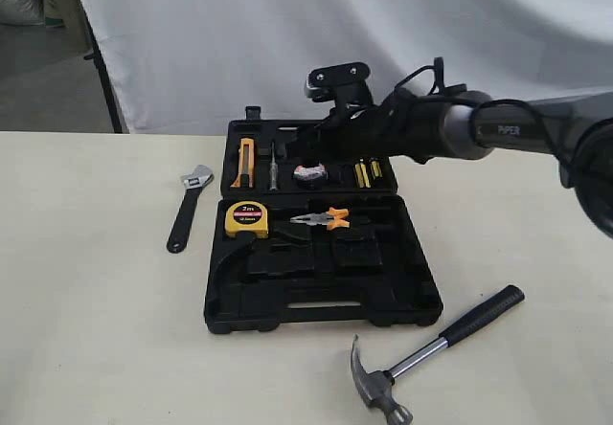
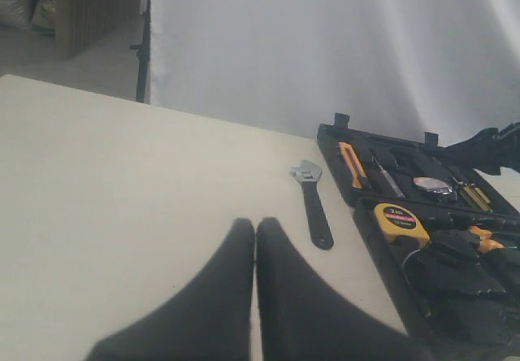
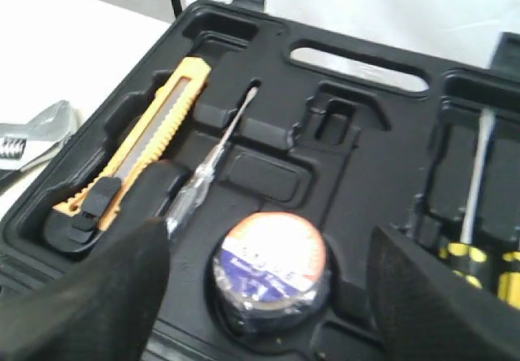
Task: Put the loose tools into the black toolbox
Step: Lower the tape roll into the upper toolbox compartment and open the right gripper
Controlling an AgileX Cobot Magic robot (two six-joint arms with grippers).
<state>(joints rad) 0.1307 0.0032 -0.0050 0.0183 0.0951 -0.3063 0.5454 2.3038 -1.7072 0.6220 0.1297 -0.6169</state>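
The black toolbox (image 1: 383, 281) lies open mid-table. The small tape roll (image 1: 308, 171) with its purplish label sits in a round recess of the far half, also seen in the right wrist view as the tape roll (image 3: 270, 273). My right gripper (image 3: 268, 284) hovers open just above it, one finger on each side, apart from it. The wrench (image 1: 189, 205) lies on the table left of the box. The claw hammer (image 1: 436, 348) lies on the table in front of the box at the right. My left gripper (image 2: 255, 229) is shut and empty over bare table, away from the wrench (image 2: 313, 202).
Inside the box are a yellow tape measure (image 1: 247, 218), orange-handled pliers (image 1: 324, 218), an orange utility knife (image 1: 245, 162), a tester screwdriver (image 1: 273, 168) and yellow-handled drivers (image 1: 367, 173). A white backdrop hangs behind the table.
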